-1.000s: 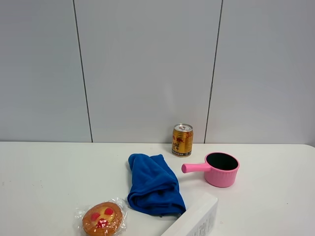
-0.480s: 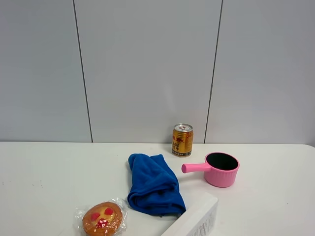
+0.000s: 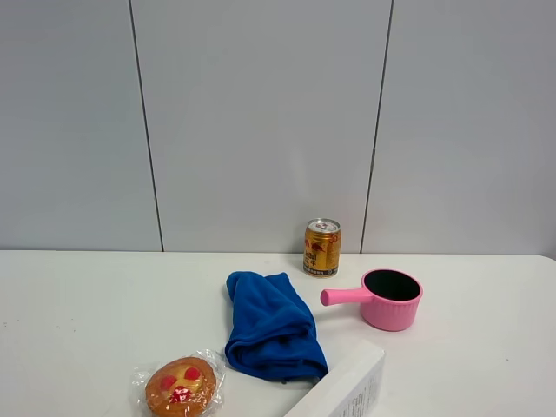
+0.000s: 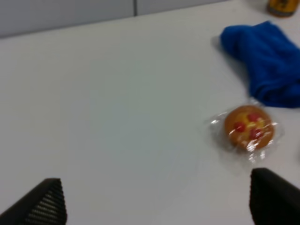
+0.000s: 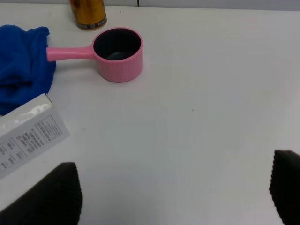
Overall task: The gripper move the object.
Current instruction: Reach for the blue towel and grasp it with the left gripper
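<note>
Left gripper (image 4: 157,201): two black fingers (image 4: 41,204), only wedge-shaped tips in view, cut by frame's lower edge. Fine horizontal ribbing on one tip; other plain, matte. Right gripper (image 5: 165,191): fingers (image 5: 49,197) same dark charcoal, rounded outlines, horizontal ribbing visible on one.

Setting: I work at a test bench in a lab-type room. Evidence: a bare white table (image 3: 69,313), with a plain grey panelled wall (image 3: 261,122) with vertical seams directly behind it. The items laid out before me are a mismatched set: gold can (image 3: 321,247), pink saucepan (image 3: 391,300), blue cloth (image 3: 271,326), wrapped bun (image 3: 180,386), white box (image 3: 347,387).
</note>
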